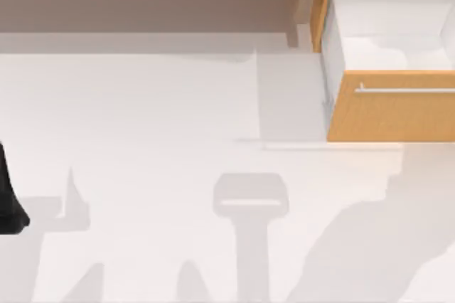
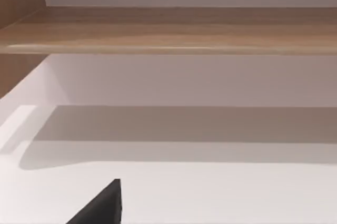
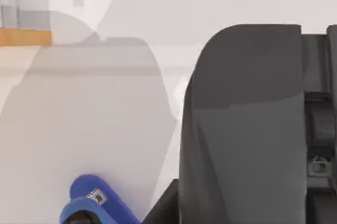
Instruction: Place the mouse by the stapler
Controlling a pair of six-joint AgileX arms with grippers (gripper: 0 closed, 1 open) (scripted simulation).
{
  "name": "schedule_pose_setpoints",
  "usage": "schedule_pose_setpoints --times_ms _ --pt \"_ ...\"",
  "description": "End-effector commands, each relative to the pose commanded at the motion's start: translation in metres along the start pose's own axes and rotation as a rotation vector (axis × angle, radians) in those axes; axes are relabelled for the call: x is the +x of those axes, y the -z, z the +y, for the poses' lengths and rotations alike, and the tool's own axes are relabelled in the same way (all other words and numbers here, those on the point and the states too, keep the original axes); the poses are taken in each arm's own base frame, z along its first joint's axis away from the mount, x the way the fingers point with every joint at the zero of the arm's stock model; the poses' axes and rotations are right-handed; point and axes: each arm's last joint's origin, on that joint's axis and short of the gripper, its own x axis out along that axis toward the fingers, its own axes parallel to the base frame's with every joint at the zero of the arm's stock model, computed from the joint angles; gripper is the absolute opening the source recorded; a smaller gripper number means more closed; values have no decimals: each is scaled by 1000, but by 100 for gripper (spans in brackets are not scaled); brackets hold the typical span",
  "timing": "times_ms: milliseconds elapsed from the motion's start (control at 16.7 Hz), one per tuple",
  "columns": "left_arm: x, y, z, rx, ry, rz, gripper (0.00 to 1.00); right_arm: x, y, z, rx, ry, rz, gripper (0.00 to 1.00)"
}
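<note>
- Two arms on this job, and the right one has the work. In its wrist view the right tool (image 3: 242, 192) looks closed around a dark, rounded, matte body that I take for the mouse (image 3: 242, 108). One black finger (image 3: 164, 205) is pressed against the mouse's side.
- Held this way, the mouse is clear of the white surface (image 1: 142, 118), so it can be carried across without dragging.
- Just past the mouse, the blue stapler (image 3: 89, 205) lies on the surface. It is near the mouse but not touching it, and that is the spot to aim for.
- From above, a broad arm shadow (image 1: 355, 246) falls at about 5 o'clock, so I judge the right arm is reaching in over that quarter, wrist tipped down at the surface.
- At 1 o'clock the wooden drawer (image 1: 387, 107) stands pulled open, white inside, with nothing I can make out in it.
- Over at 9 o'clock the left arm (image 1: 8, 200) sits parked at the edge, out of the carrying path.
- A black tip of the left tool (image 2: 102, 205) faces the wooden shelf (image 2: 168, 29) at 12 o'clock. Wide or narrow, I cannot tell.
- Next call, as I read it: lower gently and let go beside the stapler, not on top of it.
</note>
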Motion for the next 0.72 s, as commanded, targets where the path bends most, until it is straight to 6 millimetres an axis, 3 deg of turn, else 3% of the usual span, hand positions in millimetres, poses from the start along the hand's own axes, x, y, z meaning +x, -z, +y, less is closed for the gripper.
schedule_pose_setpoints --times_ms 120,300,720 --pt "0 0 0 0 0 0 100 27 26 -17 -6 -10 97 0" --pt "0 0 0 0 0 0 100 41 53 -33 -21 7 142 0" --pt "0 0 0 0 0 0 100 42 57 -40 -30 30 135 0"
